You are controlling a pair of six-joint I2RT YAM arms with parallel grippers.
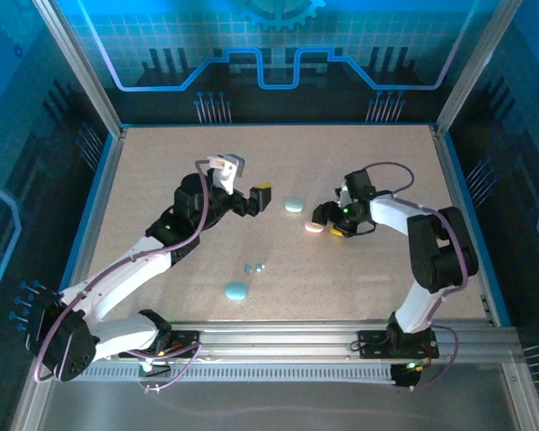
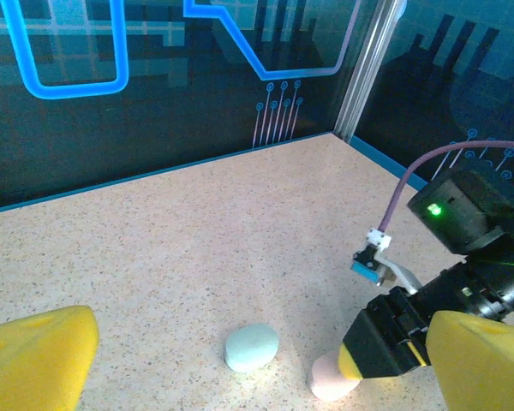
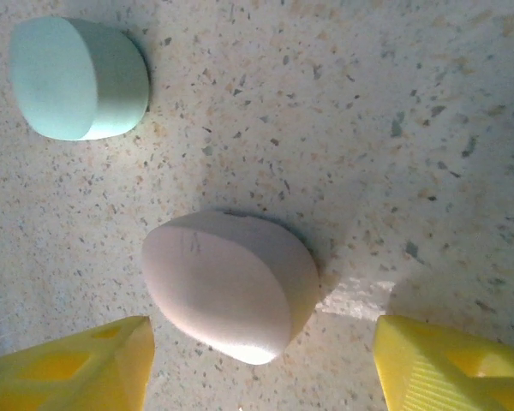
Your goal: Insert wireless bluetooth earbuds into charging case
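Right hand (image 3: 261,342), fingers spread, straddles the pink case (image 3: 231,287), whose long axis runs finger to finger. Left hand (image 2: 261,338) hangs spread and empty. Two tiny earbuds (image 1: 260,266) lie on the counter (image 1: 162,162) at lower centre overhead, well apart from both.

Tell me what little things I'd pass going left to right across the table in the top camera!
First the light blue case → two tiny earbuds → teal case → pink case.
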